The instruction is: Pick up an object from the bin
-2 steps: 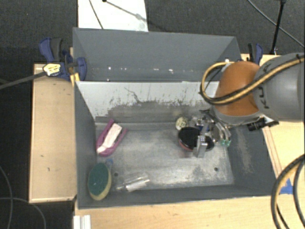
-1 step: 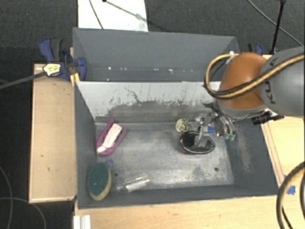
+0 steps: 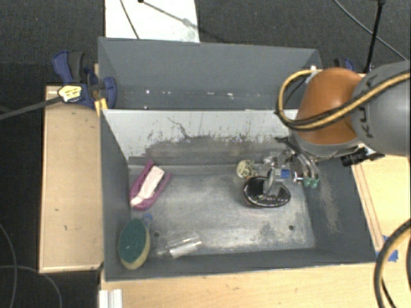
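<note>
Counting the loose contents of the bin (image 3: 205, 213) gave five items, one of each kind: one black disc (image 3: 259, 199), one beige lump (image 3: 244, 169), one pink piece (image 3: 149, 185), one green and yellow sponge (image 3: 133, 243) and one clear piece (image 3: 177, 246).

Item 1, black disc: lay flat on the floor, right of centre, directly under the gripper (image 3: 272, 183). Its outline was a rounded oval, the longer axis running left to right across the view; it had no distinct end to point with.

Gripper: hung low over the disc, with the arm (image 3: 334, 108) coming in over the right wall. How far the jaws stood open could not be told, nor whether they had hold of anything.

Item 2, beige lump: just beside the disc, up and to the left, near the back wall, and the only item close to the gripper.

Items 3 to 5: well apart, on the left side. The pink piece leaned along the left wall, pointing up and to the right. The sponge sat in the front left corner, with the clear piece just beside it on the right.
</note>
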Available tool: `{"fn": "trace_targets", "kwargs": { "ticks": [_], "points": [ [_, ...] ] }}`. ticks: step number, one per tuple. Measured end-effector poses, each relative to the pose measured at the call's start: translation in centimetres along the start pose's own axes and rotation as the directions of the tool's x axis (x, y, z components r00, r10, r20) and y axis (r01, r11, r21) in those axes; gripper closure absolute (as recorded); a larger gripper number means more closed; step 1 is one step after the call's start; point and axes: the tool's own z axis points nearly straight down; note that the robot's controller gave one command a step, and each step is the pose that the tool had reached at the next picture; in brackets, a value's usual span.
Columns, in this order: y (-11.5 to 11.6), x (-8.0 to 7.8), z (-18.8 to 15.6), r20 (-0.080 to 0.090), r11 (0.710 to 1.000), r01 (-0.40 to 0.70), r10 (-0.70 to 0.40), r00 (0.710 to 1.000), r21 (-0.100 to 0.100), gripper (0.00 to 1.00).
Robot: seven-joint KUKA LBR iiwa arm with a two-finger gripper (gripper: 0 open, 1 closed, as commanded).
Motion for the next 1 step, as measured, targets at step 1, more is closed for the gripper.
{"fn": "trace_targets", "kwargs": {
  "ticks": [1],
  "points": [
    [0.02, -0.26, -7.52, 0.004, 1.0, 0.001, -0.001, 1.0, 0.0, 1.0]
  ]
}}
